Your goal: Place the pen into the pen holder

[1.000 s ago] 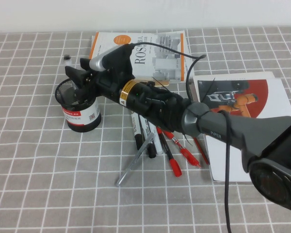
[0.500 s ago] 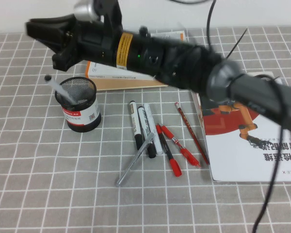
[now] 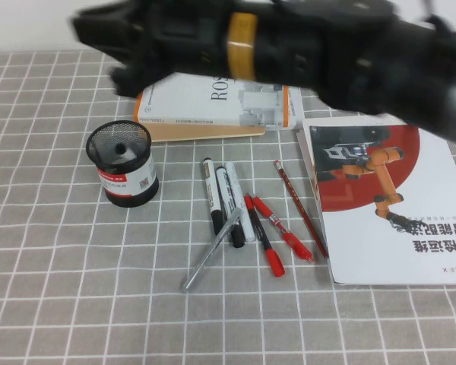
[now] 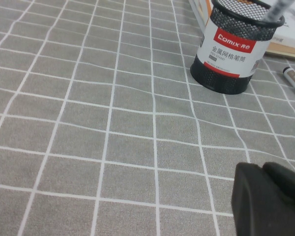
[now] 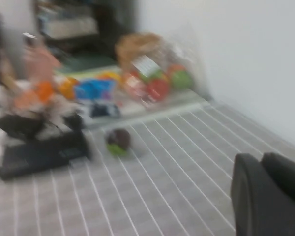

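The pen holder (image 3: 122, 164), a black mesh cup with a red-and-white label, stands at the table's left. The pen (image 3: 121, 149) stands inside it, its black end showing from above. In the left wrist view the holder (image 4: 231, 49) shows with the pen's barrel (image 4: 274, 11) poking above its rim. My right gripper (image 3: 106, 46) is blurred, raised high above the back of the table, up and away from the holder, holding nothing. In its own view the right gripper (image 5: 268, 196) has its fingers together. My left gripper (image 4: 268, 199) is shut and empty, low over the cloth near the front left.
Two look-alike markers (image 3: 222, 199), several red pens (image 3: 277, 232) and a slim silver pen (image 3: 211, 251) lie at the table's middle. A book (image 3: 213, 103) lies at the back and a booklet (image 3: 380, 198) at the right.
My right arm has let go of the pen and risen up and away from the holder. The pen has gone from leaning out of the cup to standing inside it.
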`<action>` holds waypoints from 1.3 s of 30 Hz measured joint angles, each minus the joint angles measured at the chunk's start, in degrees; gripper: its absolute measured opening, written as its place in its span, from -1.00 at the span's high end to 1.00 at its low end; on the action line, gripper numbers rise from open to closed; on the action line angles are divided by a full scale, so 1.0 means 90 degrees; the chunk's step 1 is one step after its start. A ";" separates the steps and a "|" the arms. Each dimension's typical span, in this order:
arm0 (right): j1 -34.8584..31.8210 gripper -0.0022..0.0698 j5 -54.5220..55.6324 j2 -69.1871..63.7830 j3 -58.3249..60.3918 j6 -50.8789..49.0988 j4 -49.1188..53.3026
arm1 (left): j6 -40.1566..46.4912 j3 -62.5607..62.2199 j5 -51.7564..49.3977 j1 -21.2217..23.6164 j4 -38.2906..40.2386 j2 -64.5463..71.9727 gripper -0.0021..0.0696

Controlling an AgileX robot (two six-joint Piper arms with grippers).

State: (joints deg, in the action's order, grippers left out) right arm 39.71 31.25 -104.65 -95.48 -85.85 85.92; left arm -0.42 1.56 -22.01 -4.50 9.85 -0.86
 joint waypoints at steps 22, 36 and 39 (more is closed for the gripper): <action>0.0000 0.97 -0.3784 0.7346 0.6524 0.0222 0.0395 | 0.0000 0.0000 0.0000 0.0000 -0.0012 0.0000 0.96; 0.0000 0.97 -0.4788 0.9065 0.7740 0.0207 0.0791 | 0.0000 0.0000 0.0000 0.0000 -0.0012 0.0000 0.96; 0.0000 0.97 -0.4689 0.9065 0.7830 0.0269 0.0421 | 0.0000 0.0000 0.0000 0.0000 -0.0012 0.0000 0.96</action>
State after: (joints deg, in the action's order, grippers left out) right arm 39.71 -10.95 -23.06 -25.01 -83.42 89.71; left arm -0.42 1.56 -22.01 -4.50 9.75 -0.86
